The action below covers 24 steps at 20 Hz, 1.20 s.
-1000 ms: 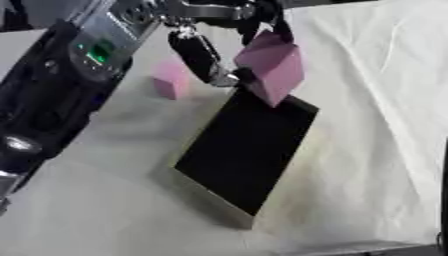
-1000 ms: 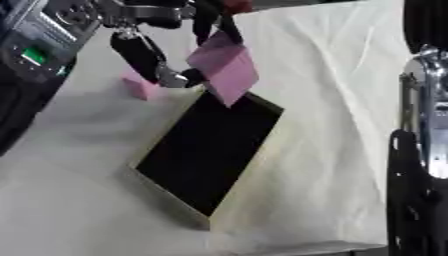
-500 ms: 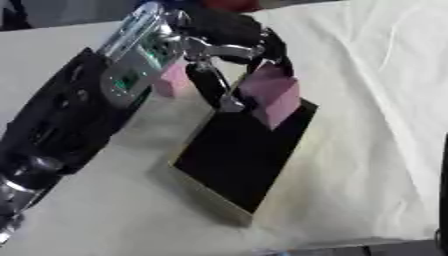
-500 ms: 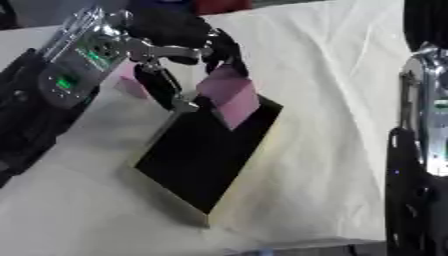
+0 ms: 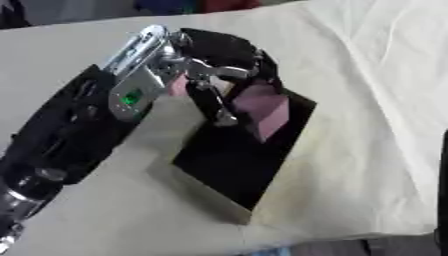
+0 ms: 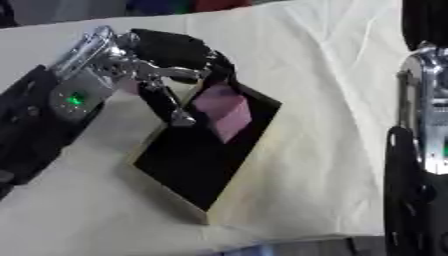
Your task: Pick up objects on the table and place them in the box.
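The pink block point(image 5: 262, 107) sits over the top end of the black box with pale wooden sides point(image 5: 229, 162) in the middle, the robot's left hand point(image 5: 223, 75) curled around it, above the cream cloth-covered table point(image 5: 367, 75).

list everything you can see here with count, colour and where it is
box: 1, black inside with pale walls, middle of the table, open top
pink block: 1, held over the far end of the box by the left hand
second pink block: 1, on the table beyond the box, mostly hidden behind the left hand
tablecloth: 1, cream, creased, covering the table
left hand: 1, black and silver, fingers curled round the pink block, arm coming in from the lower left
right arm: 1, black and silver, at the right edge of the right eye view; its hand shows only in part
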### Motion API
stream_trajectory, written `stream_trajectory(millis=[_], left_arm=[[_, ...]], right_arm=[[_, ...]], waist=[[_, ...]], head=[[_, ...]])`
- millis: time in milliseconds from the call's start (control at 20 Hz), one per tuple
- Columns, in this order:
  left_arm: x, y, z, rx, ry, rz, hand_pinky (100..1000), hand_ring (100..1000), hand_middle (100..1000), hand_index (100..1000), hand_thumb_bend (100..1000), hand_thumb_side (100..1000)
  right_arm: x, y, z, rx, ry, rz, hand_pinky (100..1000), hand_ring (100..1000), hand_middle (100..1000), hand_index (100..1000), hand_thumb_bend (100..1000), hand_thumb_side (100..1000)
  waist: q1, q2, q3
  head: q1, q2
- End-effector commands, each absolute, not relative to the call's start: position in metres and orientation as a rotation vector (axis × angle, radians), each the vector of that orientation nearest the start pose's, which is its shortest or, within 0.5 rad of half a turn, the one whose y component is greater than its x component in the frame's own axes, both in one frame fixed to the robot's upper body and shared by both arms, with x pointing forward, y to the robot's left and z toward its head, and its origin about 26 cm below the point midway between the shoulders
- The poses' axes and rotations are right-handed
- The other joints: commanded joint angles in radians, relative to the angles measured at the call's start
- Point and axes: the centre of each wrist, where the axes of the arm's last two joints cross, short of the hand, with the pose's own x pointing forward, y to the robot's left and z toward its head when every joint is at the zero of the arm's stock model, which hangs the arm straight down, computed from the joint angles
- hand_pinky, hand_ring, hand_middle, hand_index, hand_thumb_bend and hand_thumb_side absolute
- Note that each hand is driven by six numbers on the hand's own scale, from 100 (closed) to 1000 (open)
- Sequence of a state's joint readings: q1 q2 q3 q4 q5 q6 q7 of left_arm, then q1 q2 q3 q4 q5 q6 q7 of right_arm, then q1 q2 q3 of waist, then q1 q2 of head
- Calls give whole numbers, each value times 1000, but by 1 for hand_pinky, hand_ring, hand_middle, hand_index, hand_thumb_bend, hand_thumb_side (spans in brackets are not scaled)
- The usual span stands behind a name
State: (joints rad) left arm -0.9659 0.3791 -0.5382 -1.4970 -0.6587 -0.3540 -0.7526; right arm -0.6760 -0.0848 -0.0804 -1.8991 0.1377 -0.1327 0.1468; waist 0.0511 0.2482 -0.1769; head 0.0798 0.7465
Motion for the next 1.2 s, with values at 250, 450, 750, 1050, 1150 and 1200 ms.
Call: stream_trajectory(millis=[250,450,750,1050,1150,1200], left_arm=[[389,107,249,-543,1737,2740,635,599,500,639,100,217],[388,108,248,-557,1660,2749,742,756,701,829,195,313],[390,113,247,-636,1584,2758,797,825,780,888,308,482],[389,115,251,-636,1622,2725,793,823,780,889,282,475],[387,116,255,-633,1654,2707,788,819,778,889,265,472],[386,116,257,-630,1669,2698,788,819,778,889,264,473]], right_arm=[[331,-204,287,45,3527,-541,858,824,594,791,100,1000],[331,-204,287,44,3527,-538,858,823,594,791,100,1000],[330,-203,286,41,3528,-537,857,823,593,791,100,1000],[330,-203,286,38,3531,-535,857,823,593,791,100,1000],[330,-203,286,37,3532,-535,858,823,593,791,100,1000],[330,-203,286,36,3533,-534,857,823,593,791,100,1000]], waist=[[-2,-24,2],[-2,-26,3],[-2,-28,7],[-3,-28,11],[-4,-28,12],[-4,-29,13]], head=[[-4,4],[-5,5],[-5,6],[-4,7],[-4,6],[-4,5]])
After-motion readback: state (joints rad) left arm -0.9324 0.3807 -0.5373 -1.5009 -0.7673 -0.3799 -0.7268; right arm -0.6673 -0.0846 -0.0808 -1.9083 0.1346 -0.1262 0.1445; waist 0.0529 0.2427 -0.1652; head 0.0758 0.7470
